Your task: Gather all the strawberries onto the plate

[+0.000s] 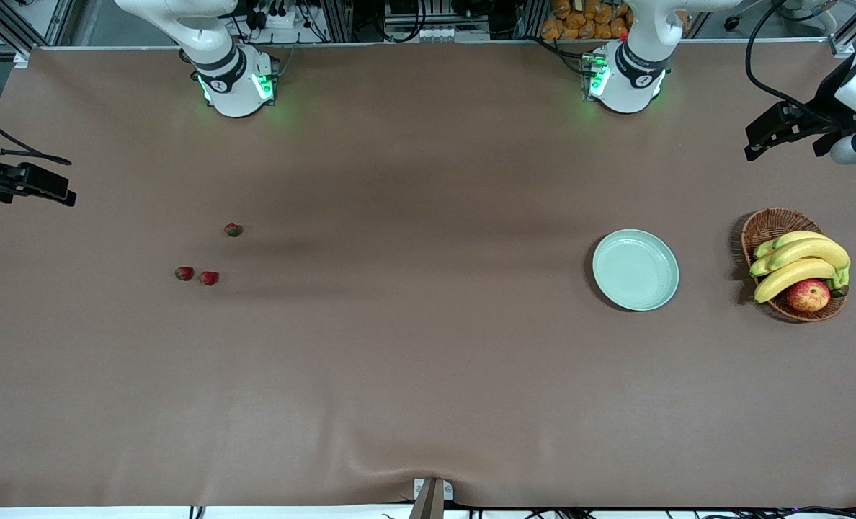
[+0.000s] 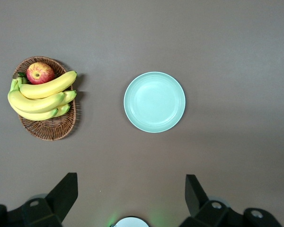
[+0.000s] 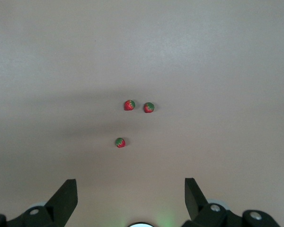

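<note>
Strawberries lie loose on the counter (image 1: 428, 375) toward my right arm's end: one (image 1: 233, 230) sits alone, and a pair, one berry (image 1: 184, 273) just beside another (image 1: 209, 277), rests nearer the front camera. None has reached the plate (image 1: 635, 269), which sits well apart from them toward my left arm's end, bare inside, with a wicker basket (image 1: 772, 225) of bananas (image 1: 803, 263) and an apple (image 1: 808, 295) beside it.

I judge the layout explains my posture. My right gripper (image 3: 130, 198) hangs high over the berry patch, so its wrist view takes in all three berries at once; my left gripper (image 2: 131, 196) hangs high over the counter by the plate, with plate and basket both in its wrist view. Both arms look pulled up and waiting at a survey height, with nothing started.

Fingers (image 3: 65, 196) on my right gripper are spread wide and grasp nothing, touching nothing. Fingers (image 2: 66, 194) on my left are equally spread and empty. Since the berries are tiny, I expect the right fingers will need to narrow a good deal around the lone berry first.
</note>
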`<state>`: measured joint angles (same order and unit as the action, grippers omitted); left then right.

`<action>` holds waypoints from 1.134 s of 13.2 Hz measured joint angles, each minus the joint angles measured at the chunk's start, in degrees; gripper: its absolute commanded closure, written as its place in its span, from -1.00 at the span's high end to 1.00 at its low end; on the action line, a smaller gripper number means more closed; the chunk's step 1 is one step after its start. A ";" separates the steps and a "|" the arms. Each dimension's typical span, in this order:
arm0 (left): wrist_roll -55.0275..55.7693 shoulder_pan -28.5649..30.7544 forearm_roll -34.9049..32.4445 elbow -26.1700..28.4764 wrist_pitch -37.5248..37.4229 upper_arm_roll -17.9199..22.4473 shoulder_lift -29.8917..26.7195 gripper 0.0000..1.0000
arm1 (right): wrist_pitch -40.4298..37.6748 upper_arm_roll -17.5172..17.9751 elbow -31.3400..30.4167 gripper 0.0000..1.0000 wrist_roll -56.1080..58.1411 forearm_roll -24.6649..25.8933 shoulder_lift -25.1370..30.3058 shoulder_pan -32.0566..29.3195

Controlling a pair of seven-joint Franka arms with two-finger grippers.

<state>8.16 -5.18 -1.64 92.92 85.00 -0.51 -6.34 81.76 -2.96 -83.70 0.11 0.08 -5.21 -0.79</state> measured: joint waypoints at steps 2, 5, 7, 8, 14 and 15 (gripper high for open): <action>0.00 0.01 0.00 0.00 0.00 0.03 0.00 1.00 | 0.02 0.00 0.00 1.00 -0.07 0.00 0.00 0.00; 0.00 0.01 0.00 0.00 0.00 0.03 0.00 1.00 | 0.02 0.02 0.00 1.00 -0.08 0.00 0.00 0.00; 0.00 0.01 -1.30 0.00 0.00 -0.02 0.00 1.00 | -0.06 0.07 -0.18 1.00 -0.10 0.00 -0.20 0.00; 0.00 -0.01 -1.97 -0.01 0.00 -0.11 0.00 1.00 | -0.08 0.08 -0.58 1.00 -0.10 0.00 -0.55 0.00; 0.00 -0.10 -2.11 0.04 0.00 -0.48 -0.01 1.00 | 8.29 0.34 -9.38 1.00 -0.40 -0.04 -3.95 0.98; 0.00 -0.16 -2.11 0.07 0.02 -0.62 0.00 1.00 | 10.55 0.37 -11.31 1.00 -0.41 -0.06 -4.85 1.07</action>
<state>8.16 -5.34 -3.75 92.98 85.02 -1.12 -6.34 92.32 -2.59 -95.01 -0.30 0.03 -10.05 0.28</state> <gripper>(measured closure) 0.000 0.000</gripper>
